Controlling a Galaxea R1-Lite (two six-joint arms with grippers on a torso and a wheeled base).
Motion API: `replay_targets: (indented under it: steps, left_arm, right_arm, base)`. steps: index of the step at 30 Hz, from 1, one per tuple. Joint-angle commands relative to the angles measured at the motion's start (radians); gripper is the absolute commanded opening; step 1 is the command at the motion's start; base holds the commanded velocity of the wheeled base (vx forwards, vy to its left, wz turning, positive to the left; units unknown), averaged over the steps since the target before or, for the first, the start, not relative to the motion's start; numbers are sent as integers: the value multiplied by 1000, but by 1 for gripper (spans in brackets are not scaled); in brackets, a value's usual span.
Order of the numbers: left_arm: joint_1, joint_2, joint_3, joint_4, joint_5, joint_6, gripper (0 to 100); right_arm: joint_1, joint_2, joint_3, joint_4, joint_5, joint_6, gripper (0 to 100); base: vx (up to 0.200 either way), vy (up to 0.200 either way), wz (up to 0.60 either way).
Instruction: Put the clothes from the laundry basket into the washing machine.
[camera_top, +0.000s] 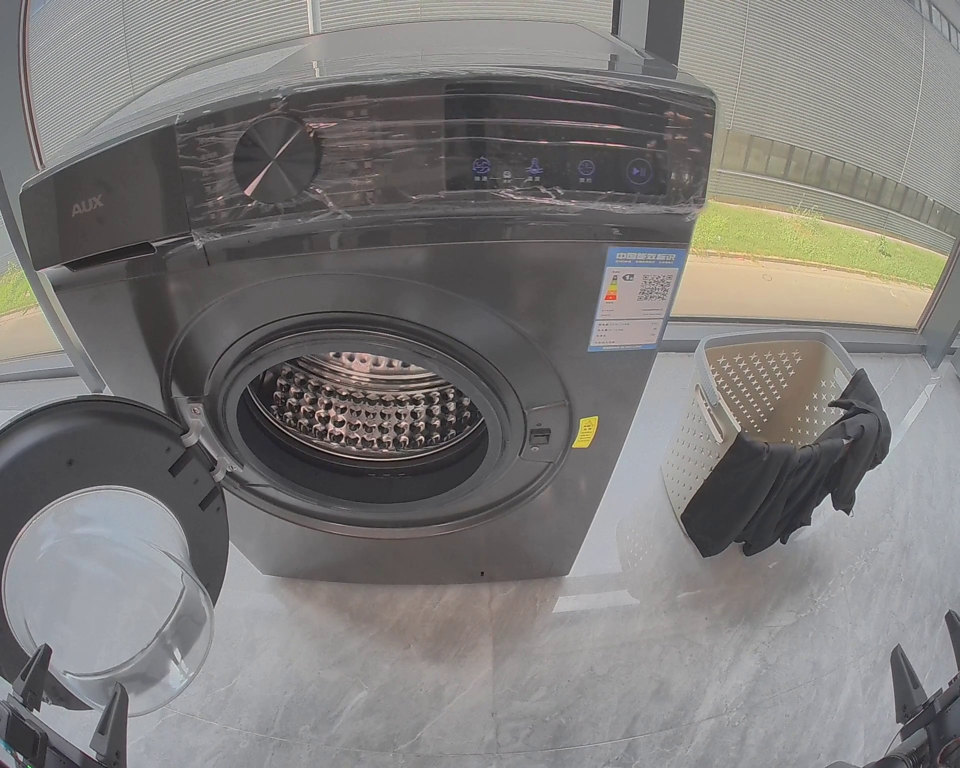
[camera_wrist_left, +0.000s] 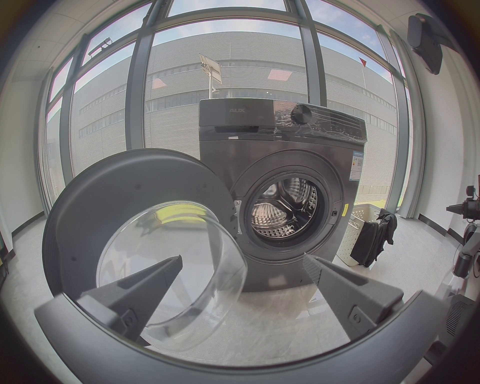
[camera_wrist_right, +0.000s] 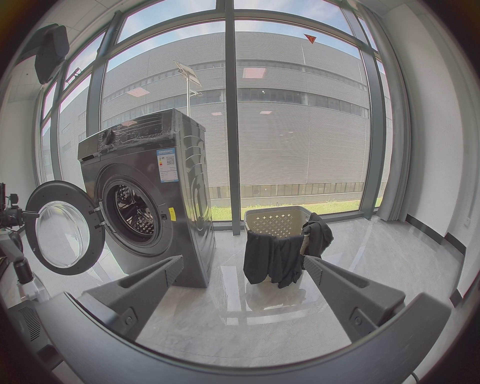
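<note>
Currently the left gripper (camera_wrist_left: 242, 258) and right gripper (camera_wrist_right: 241, 261) sit open, empty; tugging the dark clothes (camera_top: 790, 480) draped over the laundry basket (camera_top: 770, 343) rim could topple it.

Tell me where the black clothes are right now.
In the head view, the black clothes hang over the near rim of the basket, which stands on the robot's right, just beside the washer.
</note>
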Motion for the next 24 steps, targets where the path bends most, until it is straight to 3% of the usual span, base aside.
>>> replay_targets:
  steps: [1, 24]
  left_arm:
    - [0, -17, 15, 0, 0, 1, 100]
    - [0, -17, 15, 0, 2, -5, 100]
  right_arm:
    - [0, -14, 18, -1, 0, 0, 100]
    - [0, -14, 18, -1, 0, 0, 100]
  base:
    - [0, -200, 0]
    - [0, -200, 0]
